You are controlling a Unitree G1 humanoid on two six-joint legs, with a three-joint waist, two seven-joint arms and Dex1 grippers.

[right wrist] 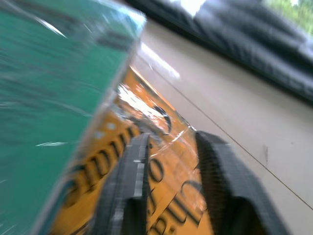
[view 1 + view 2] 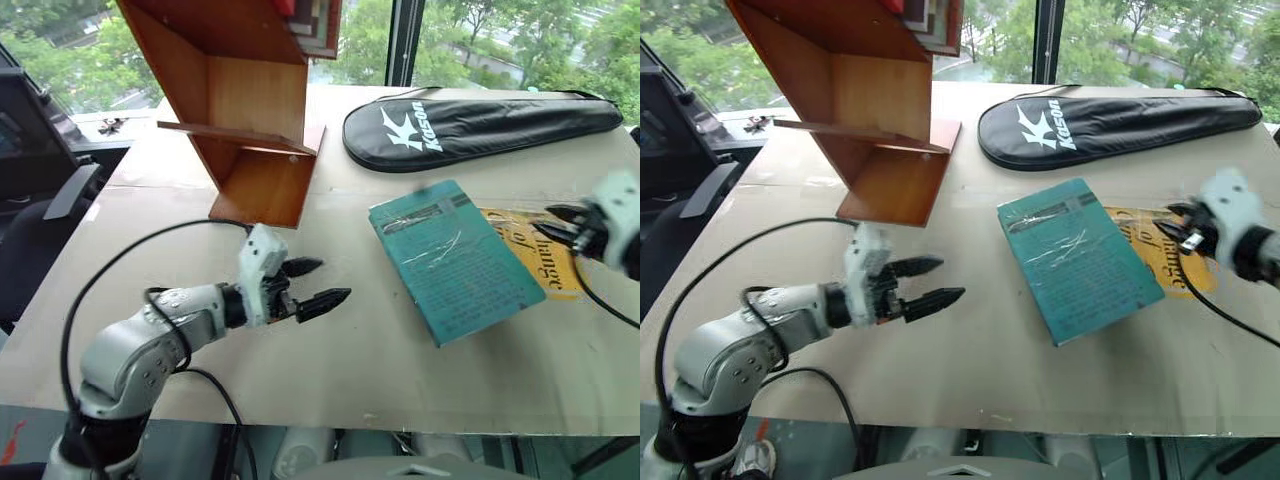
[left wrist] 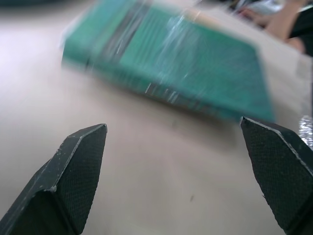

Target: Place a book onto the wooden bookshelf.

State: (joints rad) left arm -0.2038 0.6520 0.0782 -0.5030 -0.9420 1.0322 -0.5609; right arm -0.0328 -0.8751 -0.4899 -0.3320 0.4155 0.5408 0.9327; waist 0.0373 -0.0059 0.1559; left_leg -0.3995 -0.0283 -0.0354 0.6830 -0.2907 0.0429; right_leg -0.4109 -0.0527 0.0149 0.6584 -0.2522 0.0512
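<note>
Nearest the camera, the left gripper (image 2: pixel 314 285) hovers low over the bare front part of the tabletop (image 2: pixel 330 370), its two black fingers (image 3: pixel 80 166) spread wide with nothing between them. They point toward the book (image 2: pixel 455 258), which lies a little way ahead of them, apart from the tips. A black cable (image 2: pixel 110 270) loops from the left arm across the tabletop.

The book, teal-green with a shiny wrapped cover, lies flat on the tabletop right of centre, turned at an angle to the tabletop's edge. Its right side rests on top of a yellow book (image 2: pixel 540 255) with black lettering, covering that book's left part.

At the right edge the right gripper (image 2: pixel 562 228) is just above the yellow book, near the teal book's right edge. In the right wrist view its fingers (image 1: pixel 129 186) stand a small way apart, with the yellow cover seen through the gap between them; they hold nothing, and whether the tips touch the cover cannot be told.

Farther back on the left stands the wooden bookshelf (image 2: pixel 245 120), reddish-brown, its slanted boards forming open compartments; its foot rests on the tabletop well apart from the book. A few books show at its top edge. Behind the books, along the far right of the tabletop, lies a black racket bag (image 2: pixel 480 125) with white print.
</note>
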